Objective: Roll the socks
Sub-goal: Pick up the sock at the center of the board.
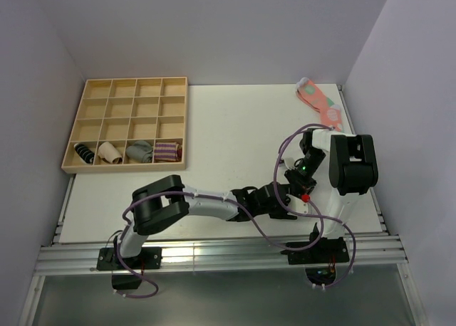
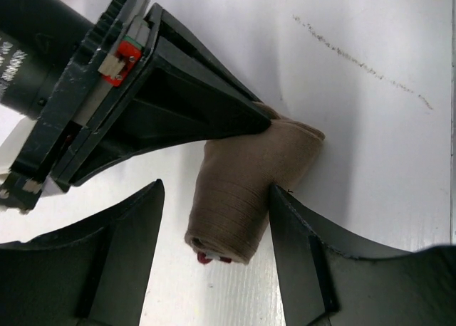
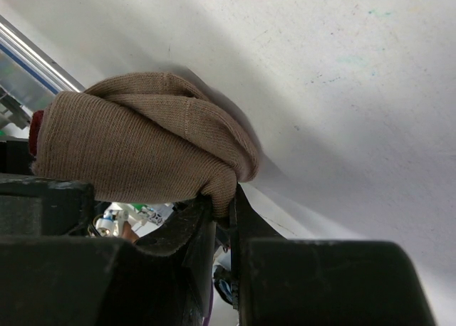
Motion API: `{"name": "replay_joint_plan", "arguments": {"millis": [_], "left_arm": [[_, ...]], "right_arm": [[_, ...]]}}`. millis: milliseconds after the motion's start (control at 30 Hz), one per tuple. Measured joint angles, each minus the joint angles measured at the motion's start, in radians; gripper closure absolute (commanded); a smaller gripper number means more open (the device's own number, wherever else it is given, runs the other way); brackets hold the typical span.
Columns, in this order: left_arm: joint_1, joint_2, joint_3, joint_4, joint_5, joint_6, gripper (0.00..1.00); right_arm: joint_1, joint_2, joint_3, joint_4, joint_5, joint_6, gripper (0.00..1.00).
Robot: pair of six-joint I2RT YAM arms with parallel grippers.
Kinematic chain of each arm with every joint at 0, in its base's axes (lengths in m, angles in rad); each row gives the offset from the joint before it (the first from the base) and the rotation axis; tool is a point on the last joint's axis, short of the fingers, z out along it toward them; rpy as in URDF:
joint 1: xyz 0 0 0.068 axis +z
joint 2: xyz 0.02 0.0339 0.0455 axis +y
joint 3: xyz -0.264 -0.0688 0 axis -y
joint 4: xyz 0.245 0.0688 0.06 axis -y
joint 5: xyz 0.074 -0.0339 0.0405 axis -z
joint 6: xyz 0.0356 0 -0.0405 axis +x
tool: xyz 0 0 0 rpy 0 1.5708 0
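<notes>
Left gripper splayed astride socks, right gripper clenched on them, near table edge.

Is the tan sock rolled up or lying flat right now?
Rolled up. The tan sock is a short, thick bundle, red cuff peeking from one end, with the right gripper pinching it.

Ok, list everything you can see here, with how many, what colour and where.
tan-brown sock: one, rolled, dark red at one end, on the table between the grippers.
coral-pink sock: one, pale green dots, table's far right corner.
sock bundles: four, black-and-white striped, cream, grey and purple-striped, in the tray's nearest row.
wooden tray: one, light wood, sixteen compartments, far left.
table: one, white.
left gripper: black, open, straddling the tan-brown sock.
right gripper: black, shut on the tan-brown sock.
</notes>
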Motion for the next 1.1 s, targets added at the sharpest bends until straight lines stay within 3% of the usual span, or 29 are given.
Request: {"name": "replay_joint_plan", "arguments": {"millis": [633, 1100], "left_arm": [[0.068, 0.075, 0.139, -0.195, 0.238, -0.087, 0.35], [0.079, 0.092, 0.140, -0.221, 0.273, -0.147, 0.40]], "right_arm": [[0.000, 0.003, 0.000, 0.000, 0.000, -0.011, 0.89], [0.000, 0.020, 0.006, -0.003, -0.007, -0.018, 0.90]]}}
